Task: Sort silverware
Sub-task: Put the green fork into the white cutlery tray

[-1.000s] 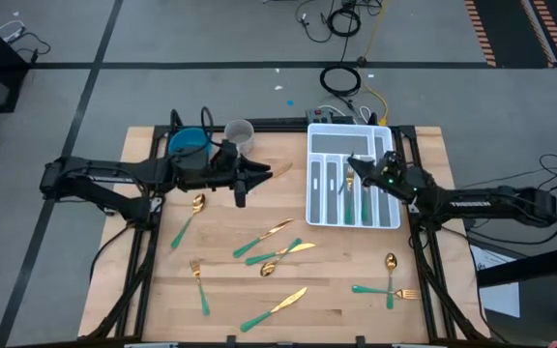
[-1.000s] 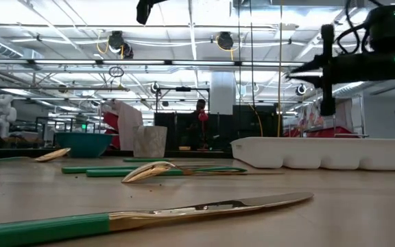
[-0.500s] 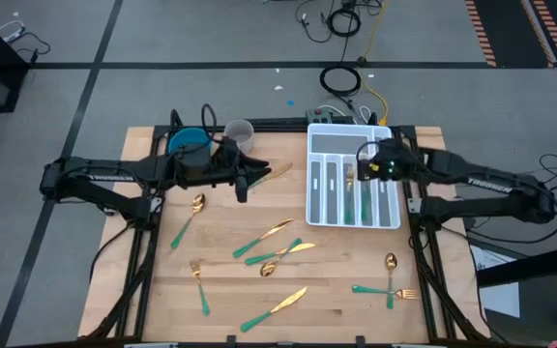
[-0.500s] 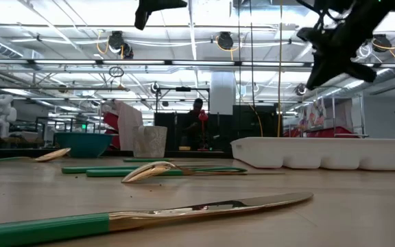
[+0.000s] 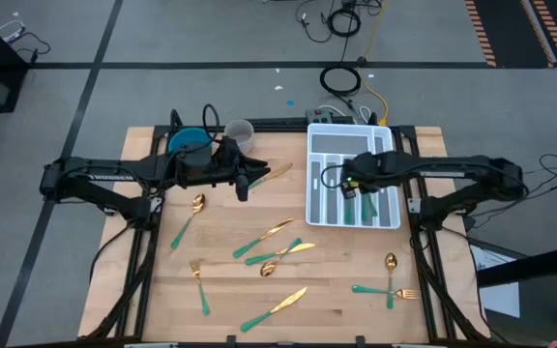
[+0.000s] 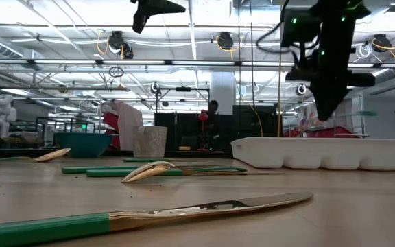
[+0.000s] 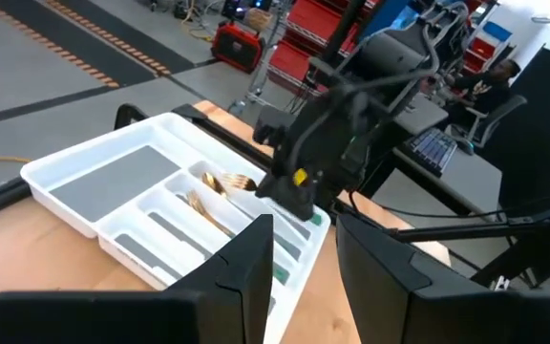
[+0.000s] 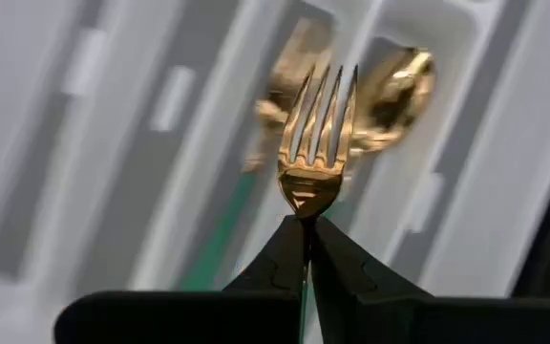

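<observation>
Right wrist view: we see right gripper (image 8: 306, 250) jaws clamping a gold-headed fork (image 8: 316, 134), now swung over the white divided tray (image 5: 319, 208); left gripper (image 5: 255, 179) jaws part-open, empty.

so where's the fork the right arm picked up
In the right wrist view the fork is pinched by its neck in the right gripper, tines out. From above, that gripper hovers over the white tray at the table's back right.
</observation>
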